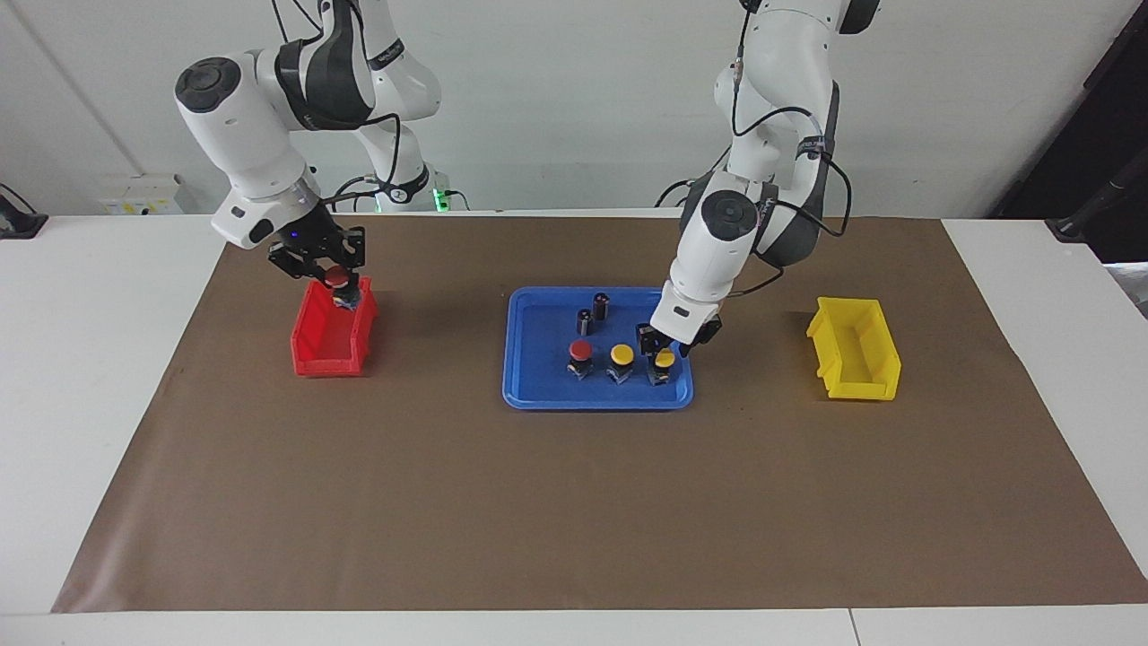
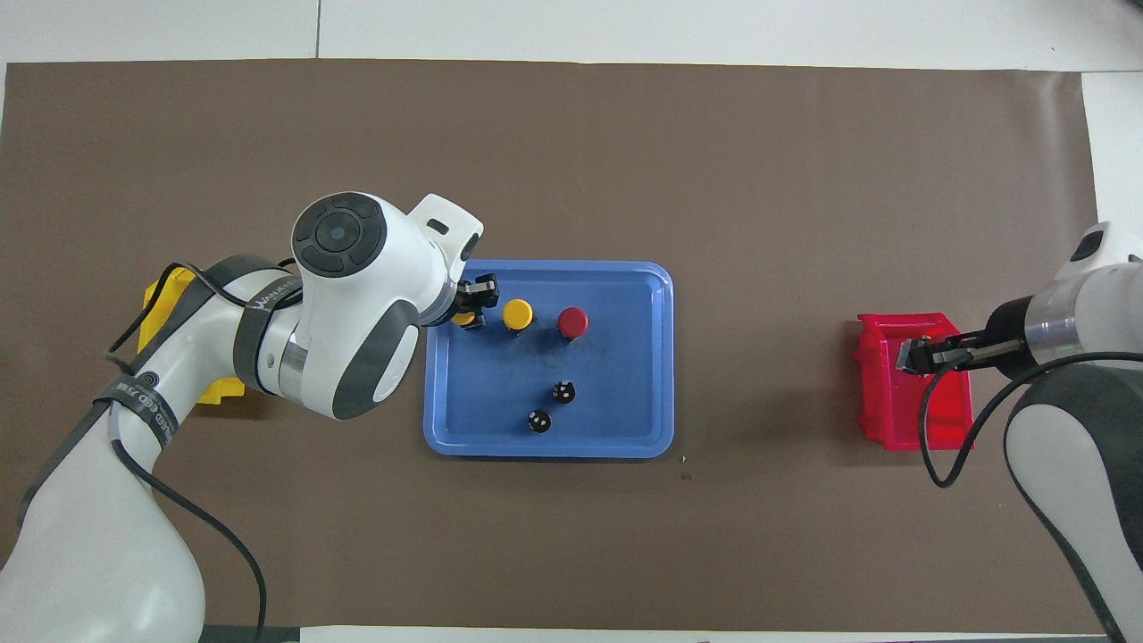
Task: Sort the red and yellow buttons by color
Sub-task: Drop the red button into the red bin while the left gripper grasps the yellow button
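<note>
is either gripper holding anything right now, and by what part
The right gripper holds a red button by its cap, over the red bin. The left gripper is down around a yellow button on the blue tray; a grip cannot be told.

wall: plain white | table: white | cover: brown paper

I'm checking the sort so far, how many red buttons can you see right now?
2. One red button stands on the blue tray, beside a yellow button. The other red button is in the right gripper, over the red bin. None seems hidden.
</note>
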Action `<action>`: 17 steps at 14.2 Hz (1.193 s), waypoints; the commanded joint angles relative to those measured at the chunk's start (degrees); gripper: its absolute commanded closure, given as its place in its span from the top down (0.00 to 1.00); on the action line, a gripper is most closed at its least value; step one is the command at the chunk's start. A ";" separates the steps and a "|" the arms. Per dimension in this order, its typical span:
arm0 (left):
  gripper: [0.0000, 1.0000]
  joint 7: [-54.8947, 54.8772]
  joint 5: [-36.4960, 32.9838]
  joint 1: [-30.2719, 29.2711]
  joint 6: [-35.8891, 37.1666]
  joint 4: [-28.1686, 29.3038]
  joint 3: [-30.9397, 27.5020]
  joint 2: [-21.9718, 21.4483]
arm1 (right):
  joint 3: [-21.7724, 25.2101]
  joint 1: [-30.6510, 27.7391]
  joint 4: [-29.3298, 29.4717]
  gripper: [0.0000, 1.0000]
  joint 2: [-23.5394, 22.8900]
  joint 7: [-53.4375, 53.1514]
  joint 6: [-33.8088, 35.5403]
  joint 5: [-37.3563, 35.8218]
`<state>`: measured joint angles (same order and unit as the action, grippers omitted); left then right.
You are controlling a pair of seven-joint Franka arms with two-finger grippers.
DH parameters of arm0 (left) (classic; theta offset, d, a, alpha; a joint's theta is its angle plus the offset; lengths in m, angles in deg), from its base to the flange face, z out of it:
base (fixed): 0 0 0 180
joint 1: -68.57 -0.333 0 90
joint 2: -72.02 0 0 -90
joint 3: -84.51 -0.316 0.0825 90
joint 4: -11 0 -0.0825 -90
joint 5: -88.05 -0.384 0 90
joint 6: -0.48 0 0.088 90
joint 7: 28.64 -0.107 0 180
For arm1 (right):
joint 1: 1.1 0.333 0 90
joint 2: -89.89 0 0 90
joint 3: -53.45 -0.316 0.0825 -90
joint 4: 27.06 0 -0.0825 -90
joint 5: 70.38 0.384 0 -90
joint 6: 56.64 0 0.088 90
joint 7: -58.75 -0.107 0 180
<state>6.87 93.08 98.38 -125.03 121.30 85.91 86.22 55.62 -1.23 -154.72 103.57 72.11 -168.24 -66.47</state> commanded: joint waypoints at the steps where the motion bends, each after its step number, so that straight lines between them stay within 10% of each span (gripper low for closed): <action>1: 0.27 0.87 0.59 1.12 -1.58 1.33 -0.88 -1.10 | -0.68 -3.21 -5.75 0.23 2.49 4.74 -3.19 1.01; 5: 0.02 1.49 0.59 0.94 5.42 -3.06 -1.05 -1.80 | -0.68 -7.78 -9.70 0.23 1.62 9.67 -6.95 0.92; 17: 0.02 -29.58 -1.76 -22.76 23.29 -5.97 -2.02 -10.86 | -0.85 -6.91 -17.70 0.23 -0.84 9.23 -17.16 0.83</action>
<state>-16.27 92.69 79.78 -103.16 114.32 83.46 76.90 54.86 -8.01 -170.98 102.37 80.51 -184.05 -66.46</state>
